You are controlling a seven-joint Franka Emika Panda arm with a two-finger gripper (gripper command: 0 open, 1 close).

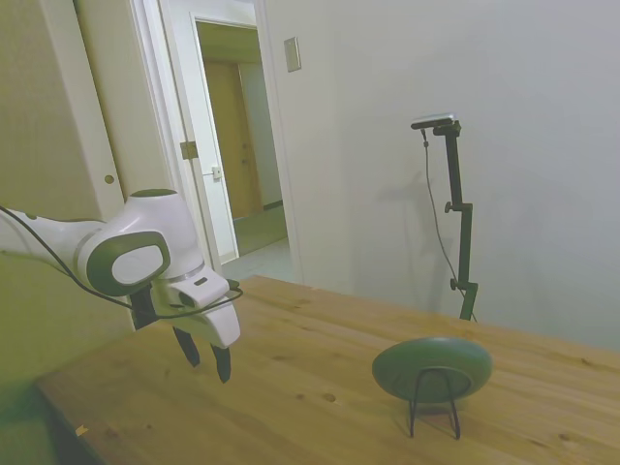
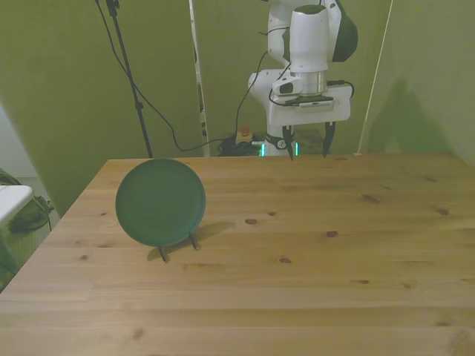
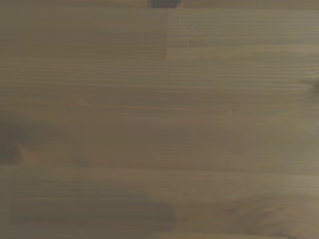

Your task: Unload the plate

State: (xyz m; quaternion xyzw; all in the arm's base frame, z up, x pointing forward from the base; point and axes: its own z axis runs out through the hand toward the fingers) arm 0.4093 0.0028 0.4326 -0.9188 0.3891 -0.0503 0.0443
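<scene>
**Plate on its stand, gripper empty and well apart**

The plate point(image 2: 160, 202) is seen propped nearly upright on a thin wire stand point(image 1: 433, 399), toward the front view's left of the table point(image 2: 312, 259). Its face is turned toward the front camera and tilted slightly back. The gripper point(image 2: 306, 145) hangs above the far edge of the table, well apart from the plate; its fingers are spread wide and nothing is held between them. Only bare wood is shown in the wrist view.

The plate is judged stiff and probably light, with a matte surface that should offer fair friction. If it is ceramic, it would chip or break when dropped; the material cannot be told. The upper rim is judged the best place to take hold, since it is exposed and thin enough to pass between the open fingers. The lower rim is cradled by the stand's prongs, so a lift upward and slightly away from the back support is called for; otherwise the light stand could be dragged or tipped.

Ample open room is seen around the stand: nothing else lies on the table. The table edge at the front view's left is fairly near the plate, so a place toward the middle would be safer for setting it down.
</scene>
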